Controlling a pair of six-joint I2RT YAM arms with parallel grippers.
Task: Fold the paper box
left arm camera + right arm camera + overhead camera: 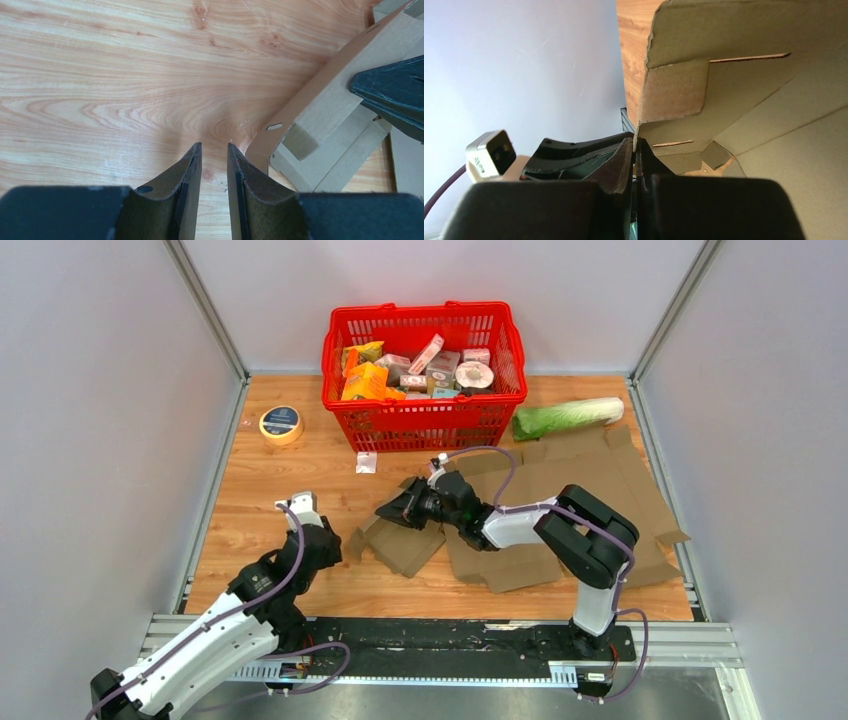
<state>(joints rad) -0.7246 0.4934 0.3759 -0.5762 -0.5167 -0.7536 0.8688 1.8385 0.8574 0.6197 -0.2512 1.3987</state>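
- Paper box (pixel 590 475): a flat cardboard blank, not yet formed, lying on the desk (pixel 300 470) in its right half. The long axis is seen to run left to right, from the desk's middle out to the right edge.
- Right gripper (pixel 635 142): clamped shut on the edge of a panel at the blank's left end. In the right wrist view the card edge is pinched between the two fingers, and a small tab (pixel 674 92) with slots is seen above them.
- The gripped left-end panel (pixel 325 95) is lifted off the desk and tilted. The rest of the blank is lying flat.
- Left gripper (pixel 214 146): fingers narrowly parted, with nothing held between them and bare wood beneath.
- Key relation: the raised panel lies ahead and to the right of the left gripper's fingertips, near but not touching. A rounded corner of the card is seen just beside the right-hand fingertip.
- The blank's left end is judged to be the part both arms can reach. Its far right flaps lie well apart from the left gripper and nearer the right arm's base.
- Judgement: a fold of the side panel is in hand and the task is at an early stage. Any help from the left gripper would call for a move rightward toward the lifted card.
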